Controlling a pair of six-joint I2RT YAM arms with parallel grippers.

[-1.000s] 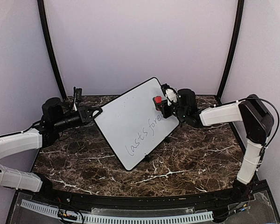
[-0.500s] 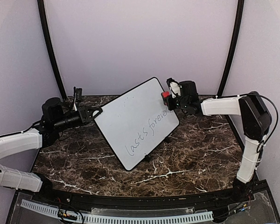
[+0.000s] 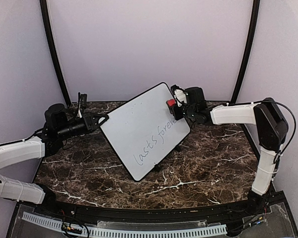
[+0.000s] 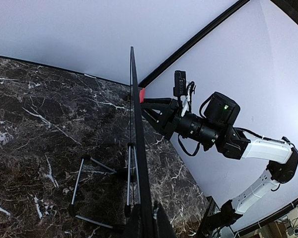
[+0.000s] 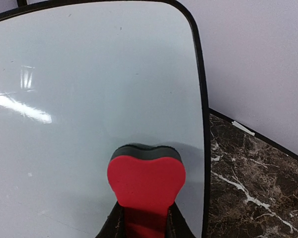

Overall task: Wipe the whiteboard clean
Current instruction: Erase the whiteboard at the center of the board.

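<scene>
One whiteboard [image 3: 145, 130] stands tilted near the back middle of a dark marble table [image 3: 213, 163], with its face turned toward the camera above. It has a thin black frame and rounded corners. One line of dark handwriting [image 3: 156, 141], reading "lasts forever", slants across its lower right part. One red eraser [image 3: 171, 103] sits at the board's upper right corner. Two white robot arms reach in, one from each side. The left claw [image 3: 104, 119] is clenched on the board's left corner. The right claw [image 3: 174, 105] is clenched around the eraser. The overhead view is the only one that shows the writing and both arms together. The left wrist view shows the whiteboard [image 4: 138, 148] edge on, as a thin dark line running down into the left claw [image 4: 144, 225] at the bottom of the picture. Only this view shows a thin metal stand [image 4: 79, 188] behind the board, resting on the marble, with the eraser [image 4: 141, 94] as a sliver of red at the board's edge. The right wrist view looks along the right claw [image 5: 145, 227] and shows the eraser [image 5: 146, 179] as heart-shaped, with its dark felt layer toward the clean, glossy whiteboard [image 5: 89, 74]. Whether the felt touches the surface cannot be told.
</scene>
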